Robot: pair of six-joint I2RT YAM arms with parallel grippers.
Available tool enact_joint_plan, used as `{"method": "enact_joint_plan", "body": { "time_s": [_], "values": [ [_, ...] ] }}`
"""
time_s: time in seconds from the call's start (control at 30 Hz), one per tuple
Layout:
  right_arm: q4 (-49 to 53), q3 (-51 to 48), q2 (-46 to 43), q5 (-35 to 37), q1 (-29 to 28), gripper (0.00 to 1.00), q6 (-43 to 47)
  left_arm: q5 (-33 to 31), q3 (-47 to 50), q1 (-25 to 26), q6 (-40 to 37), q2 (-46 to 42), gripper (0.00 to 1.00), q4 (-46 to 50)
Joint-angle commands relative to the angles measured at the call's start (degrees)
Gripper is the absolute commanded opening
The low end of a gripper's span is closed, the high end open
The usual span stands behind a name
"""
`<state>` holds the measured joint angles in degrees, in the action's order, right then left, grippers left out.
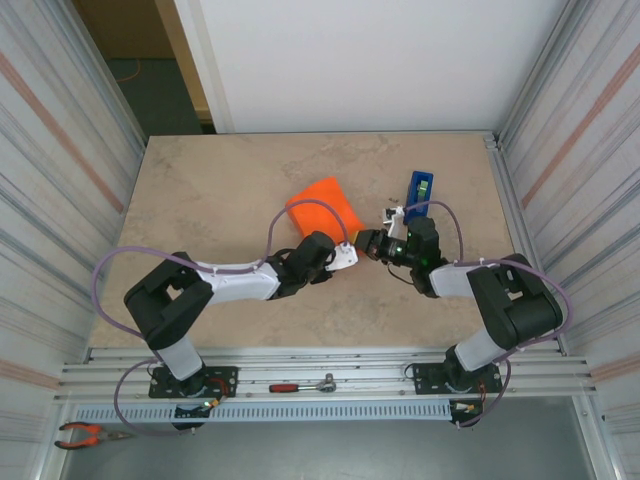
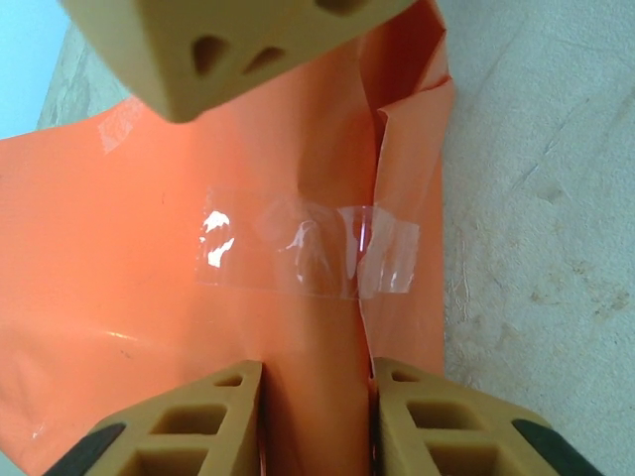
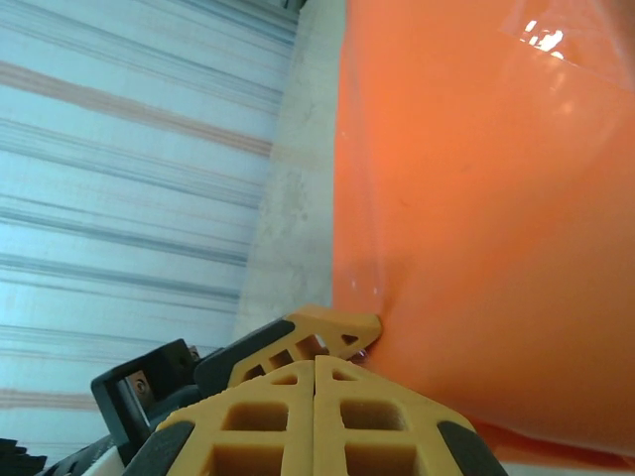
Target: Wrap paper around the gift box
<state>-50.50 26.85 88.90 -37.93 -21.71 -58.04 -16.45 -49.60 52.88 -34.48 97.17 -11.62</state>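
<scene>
The orange paper (image 1: 323,205) is folded into a parcel on the table, and the pink gift box is hidden inside it. In the left wrist view a clear tape strip (image 2: 308,253) bridges a seam in the paper (image 2: 149,248). My left gripper (image 1: 347,251) (image 2: 316,397) is at the parcel's near right corner, partly open around a raised fold of the paper. My right gripper (image 1: 372,243) (image 3: 316,367) is shut, its tips against the paper (image 3: 476,198) beside a left finger (image 3: 327,332). One right finger (image 2: 228,50) hangs over the parcel.
A blue tape dispenser (image 1: 420,188) stands right of the parcel, just behind the right wrist. A red-handled ratchet wrench (image 1: 300,386) and pliers (image 1: 85,433) lie on the rail below the table edge. Corrugated walls (image 1: 60,170) close both sides.
</scene>
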Motion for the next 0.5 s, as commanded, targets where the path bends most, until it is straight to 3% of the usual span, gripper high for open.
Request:
{"method": "enact_joint_plan", "body": {
  "time_s": [0.0, 0.47],
  "values": [
    [0.5, 1.7, 1.2, -2.5, 0.3, 0.00, 0.1, 5.8, 2.7, -0.8, 2.7, 0.0, 0.30, 4.8],
    [0.8, 3.4, 3.6, -2.8, -1.4, 0.00, 0.0, 6.8, 3.8, -1.8, 4.2, -3.8, 0.38, 2.9]
  ]
}}
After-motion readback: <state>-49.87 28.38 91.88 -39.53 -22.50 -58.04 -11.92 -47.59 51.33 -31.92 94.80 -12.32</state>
